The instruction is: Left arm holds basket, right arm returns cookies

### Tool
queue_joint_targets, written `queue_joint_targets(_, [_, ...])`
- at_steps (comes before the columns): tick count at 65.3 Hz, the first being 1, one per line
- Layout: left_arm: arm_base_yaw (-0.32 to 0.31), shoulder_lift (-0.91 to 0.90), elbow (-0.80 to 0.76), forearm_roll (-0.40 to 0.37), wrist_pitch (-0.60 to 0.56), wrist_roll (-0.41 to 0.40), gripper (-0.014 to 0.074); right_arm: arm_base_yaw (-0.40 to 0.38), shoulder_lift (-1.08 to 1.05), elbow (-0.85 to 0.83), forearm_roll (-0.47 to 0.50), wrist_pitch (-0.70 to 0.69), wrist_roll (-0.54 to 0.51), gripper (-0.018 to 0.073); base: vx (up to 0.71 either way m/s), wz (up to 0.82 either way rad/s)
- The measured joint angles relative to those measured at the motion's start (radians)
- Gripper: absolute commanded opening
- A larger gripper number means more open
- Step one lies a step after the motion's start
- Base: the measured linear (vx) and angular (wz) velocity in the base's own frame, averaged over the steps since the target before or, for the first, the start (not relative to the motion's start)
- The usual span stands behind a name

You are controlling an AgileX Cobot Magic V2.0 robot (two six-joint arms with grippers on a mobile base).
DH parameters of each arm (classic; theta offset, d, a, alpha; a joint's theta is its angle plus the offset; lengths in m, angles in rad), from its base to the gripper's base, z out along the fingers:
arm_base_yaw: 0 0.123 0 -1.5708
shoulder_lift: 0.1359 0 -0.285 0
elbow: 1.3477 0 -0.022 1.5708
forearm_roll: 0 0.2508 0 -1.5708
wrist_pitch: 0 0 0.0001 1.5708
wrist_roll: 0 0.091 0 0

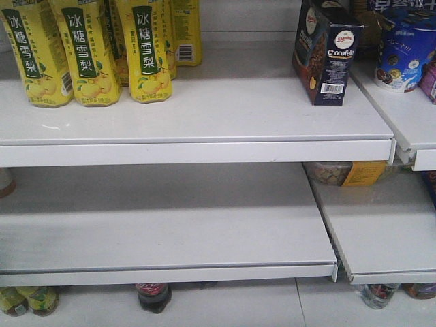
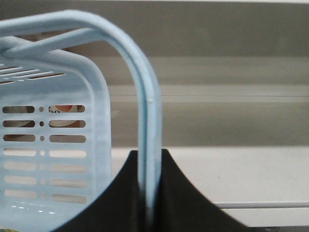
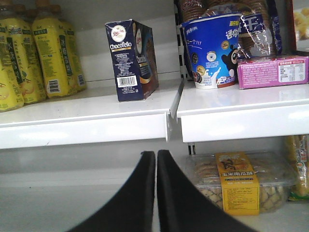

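Observation:
The cookies (image 1: 325, 60), a dark navy "Chocofello" box, stand upright on the top shelf at its right end, also in the right wrist view (image 3: 131, 60). My right gripper (image 3: 156, 159) is shut with nothing in it, below and in front of that shelf, well apart from the box. My left gripper (image 2: 150, 159) is shut on the loop handle (image 2: 145, 111) of the light blue basket (image 2: 53, 145), whose slotted side hangs to the left of the jaws. Neither arm shows in the front view.
Yellow pear-drink bottles (image 1: 88, 51) fill the left of the top shelf (image 1: 204, 116). A round blue tub (image 3: 212, 50) and a pink box (image 3: 273, 71) sit on the neighbouring shelf to the right. A clear cookie pack with a yellow label (image 3: 239, 186) lies on the lower shelf.

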Motion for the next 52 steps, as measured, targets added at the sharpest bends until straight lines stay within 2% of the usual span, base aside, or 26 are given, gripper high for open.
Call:
queue_joint_targets(42, [0.000, 0.000, 0.000, 0.000, 0.000, 0.000, -0.0006, 0.000, 0.000, 0.000, 0.000, 0.000, 0.000, -0.0008, 0.00, 0.00])
queue_joint_targets(52, [0.000, 0.000, 0.000, 0.000, 0.000, 0.000, -0.0006, 0.000, 0.000, 0.000, 0.010, -0.043, -0.003, -0.0008, 0.00, 0.00])
